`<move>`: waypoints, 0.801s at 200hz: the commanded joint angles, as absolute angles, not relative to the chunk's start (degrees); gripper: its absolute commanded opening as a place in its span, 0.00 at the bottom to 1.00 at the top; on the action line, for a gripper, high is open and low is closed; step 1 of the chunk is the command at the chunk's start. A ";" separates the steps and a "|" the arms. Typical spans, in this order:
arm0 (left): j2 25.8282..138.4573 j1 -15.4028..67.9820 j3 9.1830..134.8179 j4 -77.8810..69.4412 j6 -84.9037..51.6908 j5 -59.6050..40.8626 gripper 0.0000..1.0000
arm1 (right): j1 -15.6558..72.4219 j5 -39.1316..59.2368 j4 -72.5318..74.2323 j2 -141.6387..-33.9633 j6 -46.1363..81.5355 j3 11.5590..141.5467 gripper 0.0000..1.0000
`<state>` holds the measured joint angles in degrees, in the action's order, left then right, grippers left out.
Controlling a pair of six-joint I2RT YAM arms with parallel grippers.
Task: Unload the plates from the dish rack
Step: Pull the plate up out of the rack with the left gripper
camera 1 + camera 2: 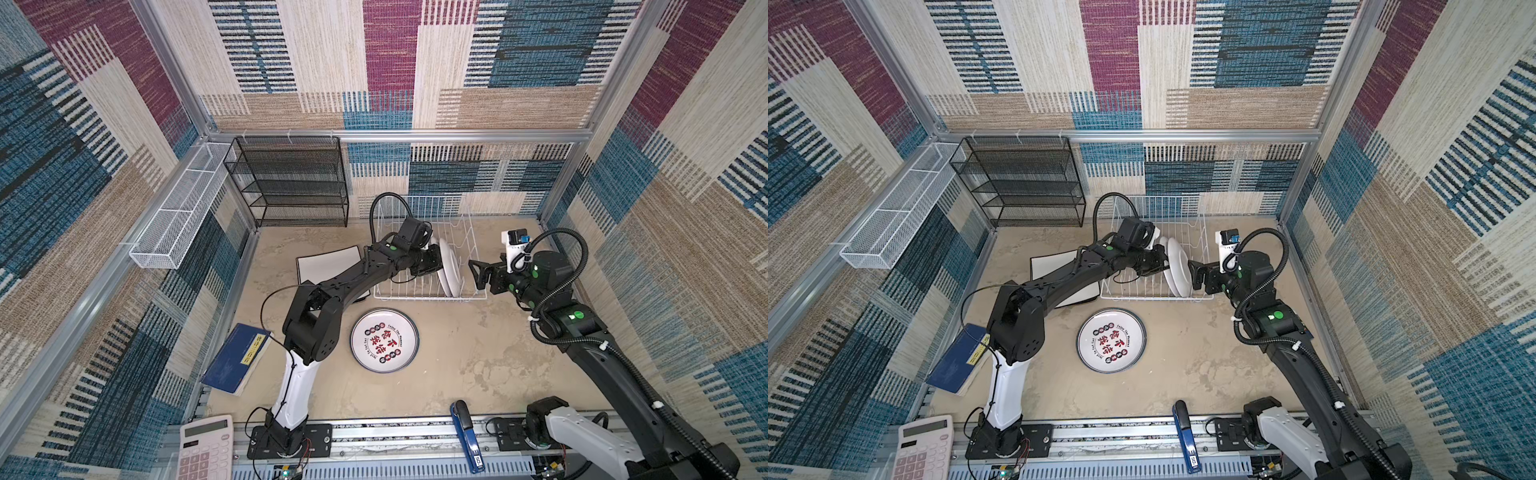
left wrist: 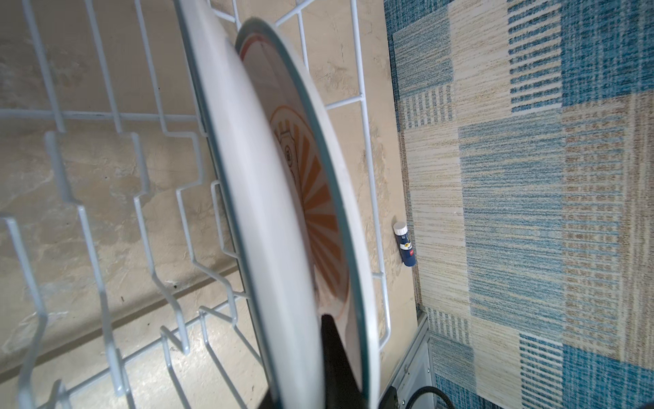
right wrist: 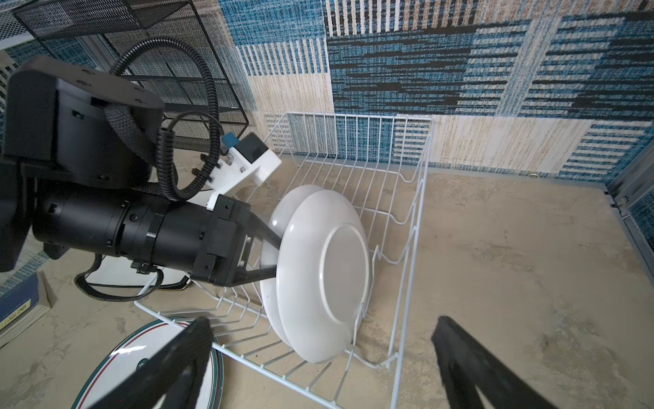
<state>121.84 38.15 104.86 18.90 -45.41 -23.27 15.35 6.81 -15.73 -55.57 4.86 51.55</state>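
Note:
Two round white plates stand upright in the white wire dish rack (image 1: 428, 297) (image 1: 1154, 298). My left gripper (image 1: 438, 259) (image 1: 1165, 259) (image 2: 304, 354) is shut on the rim of the plate (image 2: 254, 198) nearer its arm, with one black finger (image 2: 332, 354) between the two. The farther plate (image 2: 318, 198) (image 3: 325, 269) has an orange sunburst face. My right gripper (image 1: 478, 274) (image 3: 322, 322) hangs open just right of the rack, holding nothing. On the table lie a round plate with red-black characters (image 1: 384, 340) and a square plate (image 1: 328, 264).
A black mesh shelf (image 1: 286, 183) and a long white mesh basket (image 1: 178, 220) stand at the back left. A blue book (image 1: 237, 359), a pink calculator (image 1: 205, 449) and a blue stapler (image 1: 467, 436) lie along the front. A small blue-white tube (image 2: 405, 244) rests by the wall.

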 commanded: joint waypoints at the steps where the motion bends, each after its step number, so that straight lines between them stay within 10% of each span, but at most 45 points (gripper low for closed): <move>1: 122.17 38.47 104.86 19.97 -48.82 -20.55 0.00 | 15.28 6.32 -13.71 -56.18 4.77 52.42 0.99; 160: 119.03 38.41 107.21 21.31 -43.89 -23.55 0.00 | 15.15 6.51 -14.41 -56.82 5.10 55.10 0.99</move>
